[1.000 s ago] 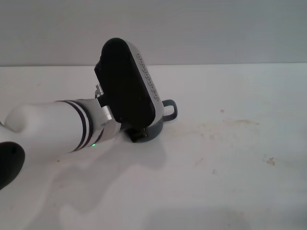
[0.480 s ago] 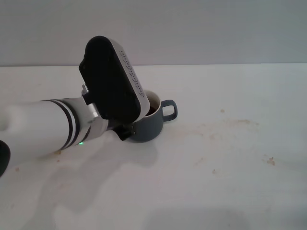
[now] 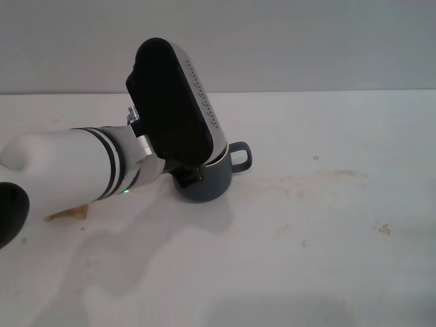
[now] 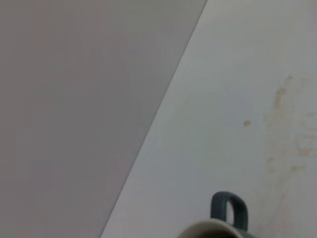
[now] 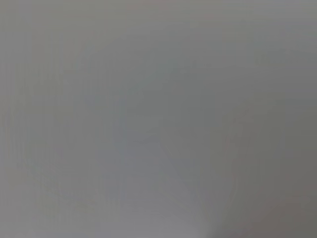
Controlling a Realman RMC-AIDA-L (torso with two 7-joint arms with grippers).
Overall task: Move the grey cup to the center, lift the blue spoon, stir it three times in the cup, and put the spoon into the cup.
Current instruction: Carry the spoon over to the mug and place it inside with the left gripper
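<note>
The grey cup (image 3: 212,182) stands on the white table near its middle, handle (image 3: 240,155) pointing right. My left gripper (image 3: 193,174) hangs right over the cup from the left, and its dark housing (image 3: 174,112) covers most of the cup's opening. In the left wrist view only the cup's cream rim (image 4: 213,231) and dark handle (image 4: 229,210) show at the picture's edge. The blue spoon is hidden or out of view. My right gripper does not show in any view.
A small tan block (image 3: 68,213) lies on the table under my left forearm (image 3: 75,167). Faint brown stains (image 3: 320,178) mark the table to the right of the cup. A grey wall (image 3: 306,41) runs behind the table.
My left gripper drew back to the left, baring the cup's inside, then swung right again over the cup. The cup has stayed in place.
</note>
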